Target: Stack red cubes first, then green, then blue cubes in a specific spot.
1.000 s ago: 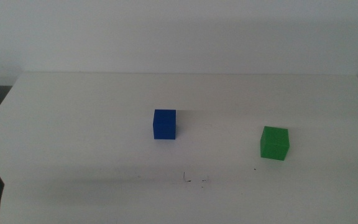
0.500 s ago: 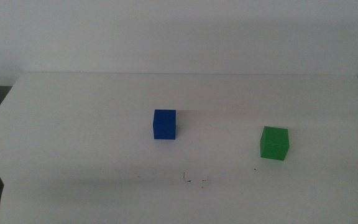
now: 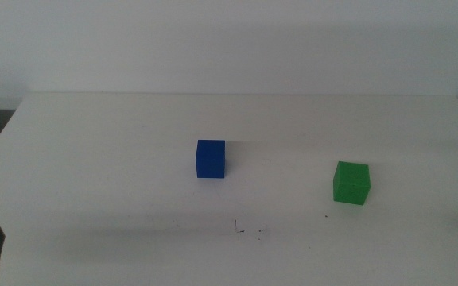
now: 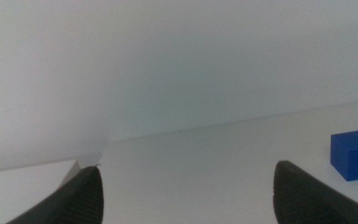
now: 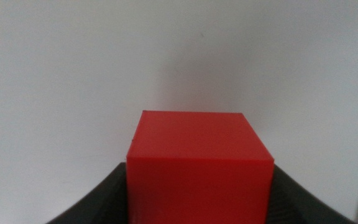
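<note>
- A wide, plain white table [image 3: 94, 159] fills most of the middle view, with a pale wall behind its far edge across the upper part of the frame.
- The left gripper [image 4: 185, 190] appears in its own wrist view as two dark jaws spread wide apart with nothing between them; in the middle view only a dark tip shows at the lower left corner of the frame.
- The right gripper [image 5: 199, 193] is out of the middle view. In its wrist view, its dark jaws close on either side of a small matte bright red cube [image 5: 199, 165], which sits in the lower centre of that frame against a plain pale background.
- A small matte deep blue cube [image 3: 210, 158] rests on the table just left of the frame's centre; it also shows at the right edge of the left wrist view.
- A small matte bright green cube [image 3: 351, 182] rests on the table right of centre, slightly lower in the frame, well apart from the blue one.
- A few tiny dark specks [image 3: 245, 229] mark the bare tabletop in the lower centre of the frame, below the blue cube and apart from both cubes.
</note>
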